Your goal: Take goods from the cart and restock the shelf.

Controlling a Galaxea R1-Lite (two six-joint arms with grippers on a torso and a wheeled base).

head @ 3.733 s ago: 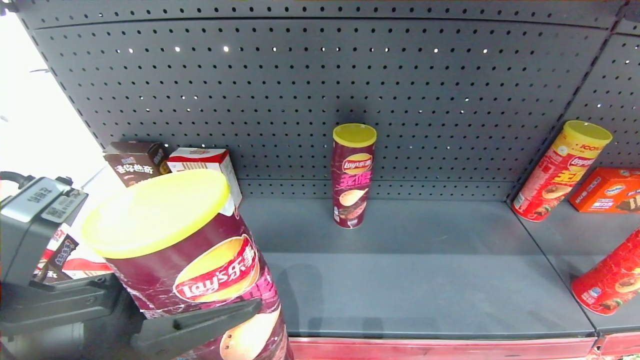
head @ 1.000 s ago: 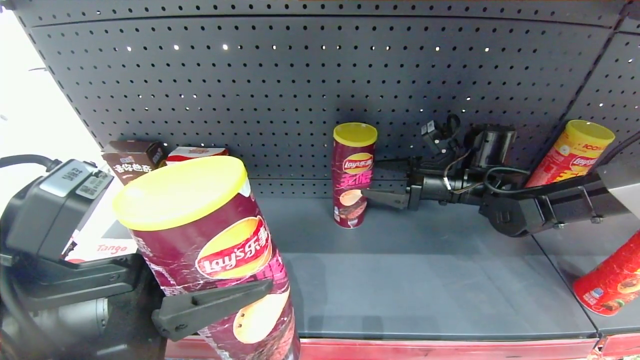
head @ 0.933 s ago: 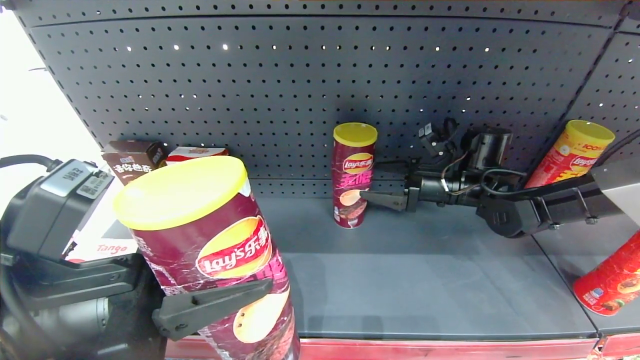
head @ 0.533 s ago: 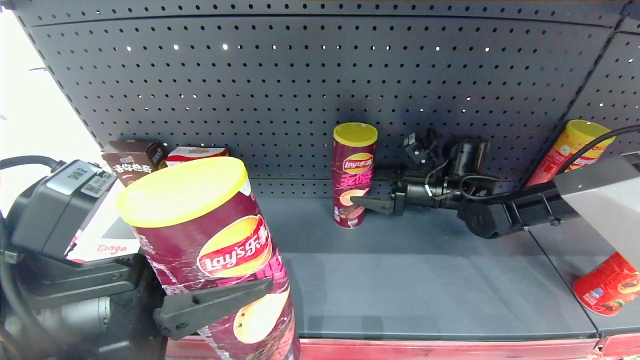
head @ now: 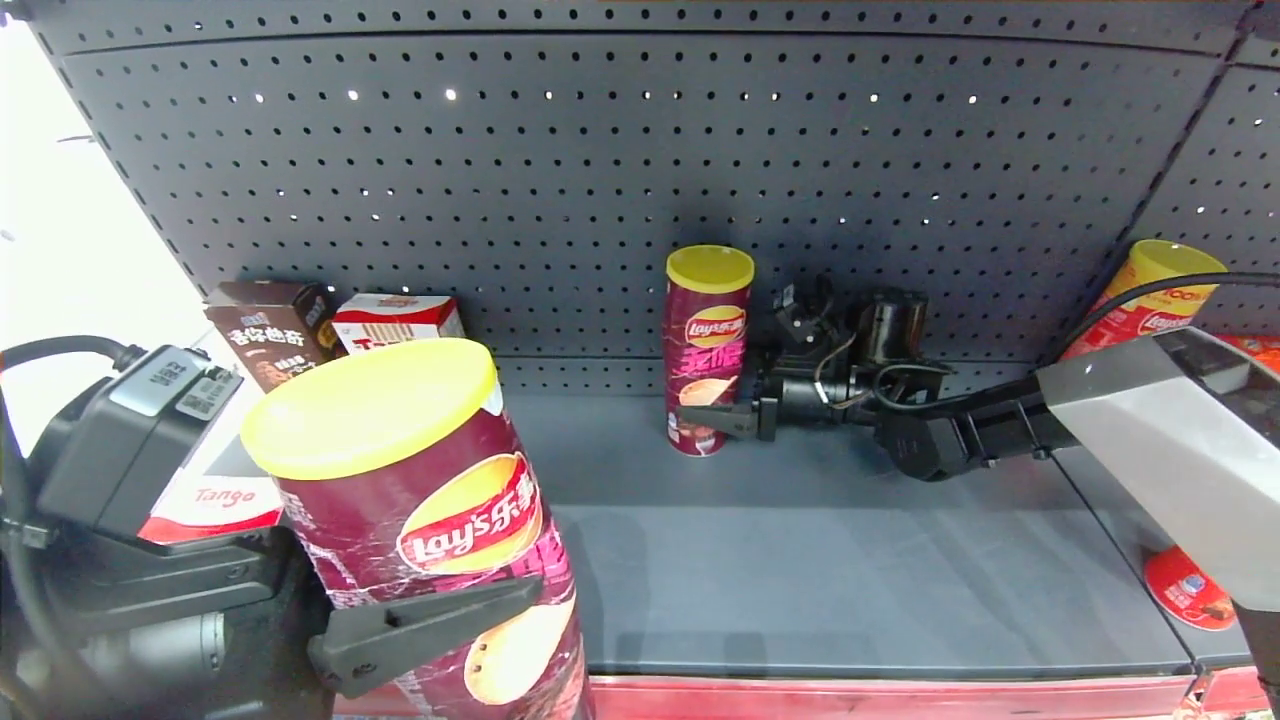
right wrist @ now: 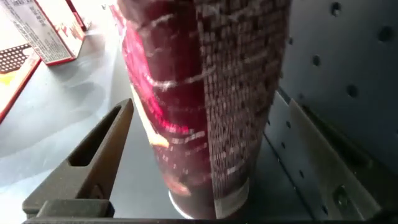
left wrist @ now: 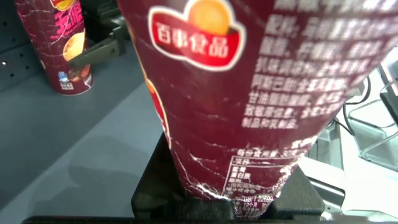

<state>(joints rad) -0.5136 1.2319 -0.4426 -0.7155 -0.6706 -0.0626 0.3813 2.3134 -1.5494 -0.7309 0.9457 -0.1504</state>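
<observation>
Right gripper point(head: 700, 402) has slid in, jaws wide astride back can point(head: 708, 330) at shelf point(head: 850, 560) rear, grasp likely next; left gripper point(head: 330, 600) grips second can point(head: 420, 500).

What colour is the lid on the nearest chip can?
The lid is yellow; head view shows it best.

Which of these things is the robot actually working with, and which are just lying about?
Part of the job: purple can in the left gripper; second purple can standing on the shelf, with the right gripper around it.
Lying about: brown box, red-and-white box beside it, red can on the right.
</observation>
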